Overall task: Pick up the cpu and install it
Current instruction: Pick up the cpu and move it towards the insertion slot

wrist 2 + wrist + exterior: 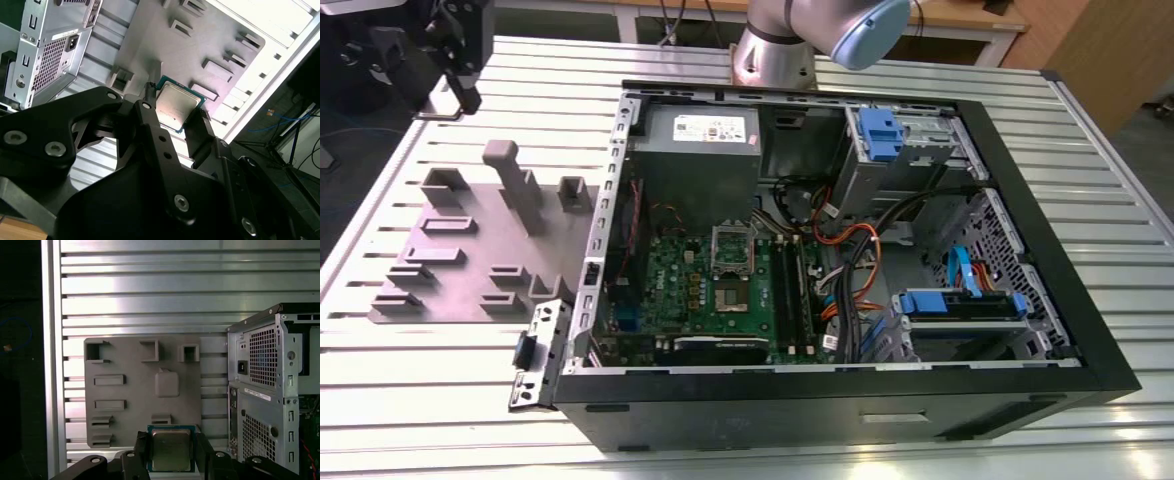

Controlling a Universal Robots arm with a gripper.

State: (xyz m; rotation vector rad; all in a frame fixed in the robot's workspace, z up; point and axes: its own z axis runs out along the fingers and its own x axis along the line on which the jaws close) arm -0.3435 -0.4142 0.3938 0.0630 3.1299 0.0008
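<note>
- The gripper (171, 456) has its two black fingers (142, 449) closed narrowly on the cpu (171, 449), one on each of two opposite edges of the chip.
- The cpu's silver-grey metal top faces the camera in both wrist views, with a paler rim and a thin green border around it.
- The cpu is held up off the moulded plate (130, 392). In both wrist views the plate's grey-purple surface lies behind and beyond the chip, and nothing but the fingers touches it.
- In the second wrist view the cpu (175, 102) sits tilted between the fingers, in front of the plate's upright blocks (216, 66).
- In the exterior view the gripper (458, 48) hangs beyond the plate's far end, raised well above the plate (460, 262).
- The computer case (1067, 335) lies open just beside the plate, at the exterior view's right of it, and both rest on the slatted metal table (440, 410).
- Inside the case, near the wall closest to the plate, lies the green circuit board (707, 295).
</note>
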